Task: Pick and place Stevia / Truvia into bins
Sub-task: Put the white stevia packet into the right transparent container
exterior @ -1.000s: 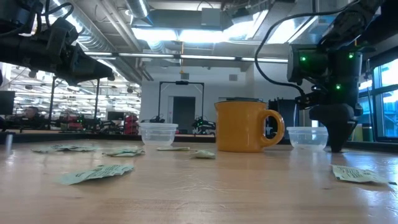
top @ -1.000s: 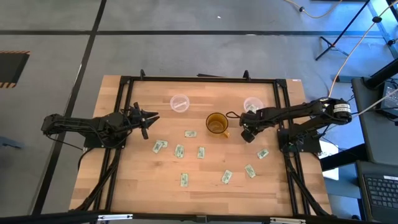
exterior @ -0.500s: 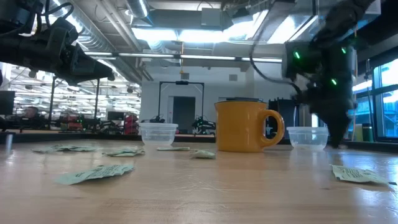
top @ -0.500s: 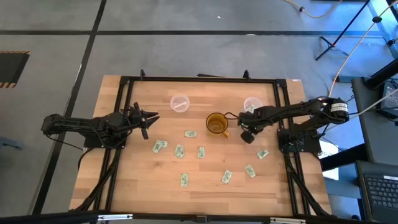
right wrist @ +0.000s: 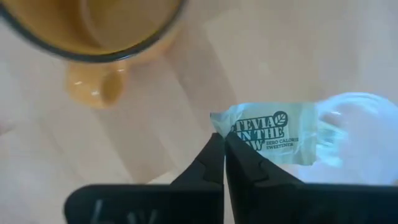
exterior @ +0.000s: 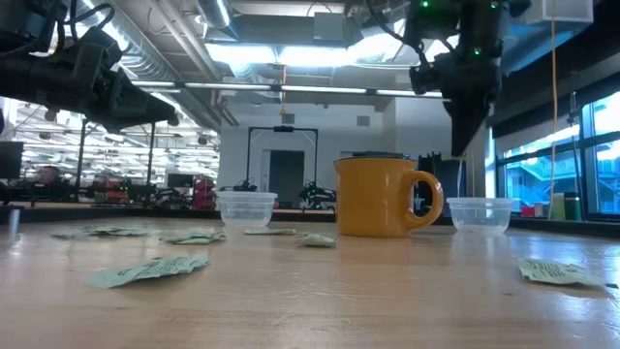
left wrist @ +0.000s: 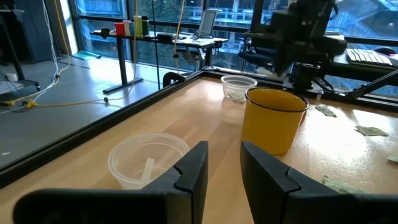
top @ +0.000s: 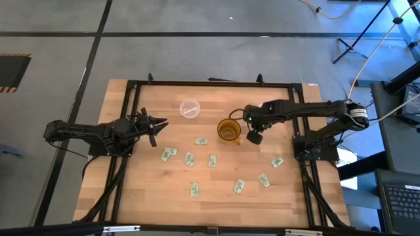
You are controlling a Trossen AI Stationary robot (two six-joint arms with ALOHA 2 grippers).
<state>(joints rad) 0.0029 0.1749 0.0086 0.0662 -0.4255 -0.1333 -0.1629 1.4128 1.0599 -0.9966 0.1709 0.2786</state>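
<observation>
On the wooden table [top: 216,196] sit two small round clear plastic cups. One clear cup [top: 189,109] is toward the left, and it has one thin white strip lying inside it. The other clear cup [exterior: 481,214] is on the right, just past the handle side of a yellow-orange mug [top: 228,130]. From above, the right arm covers most of this second cup.

The right gripper [right wrist: 224,144] is up in the air, just beside the mug's handle and next to the right cup. Its two dark fingers [right wrist: 245,163] are pressed tight together on one corner of a small flat white paper packet with green writing [right wrist: 273,138]. The packet sticks out from the fingertips, and its far end hangs over the rim of the right cup.

More of the little green and white packets [top: 211,160] lie flat on the wood in front of the mug, spread apart from each other. One packet [top: 277,162] lies alone near the right edge.

The left gripper [top: 153,128] waits at the left side of the table, near the left cup, up off the wood. Its fingers [left wrist: 193,169] have a narrow gap between them and hold nothing.
</observation>
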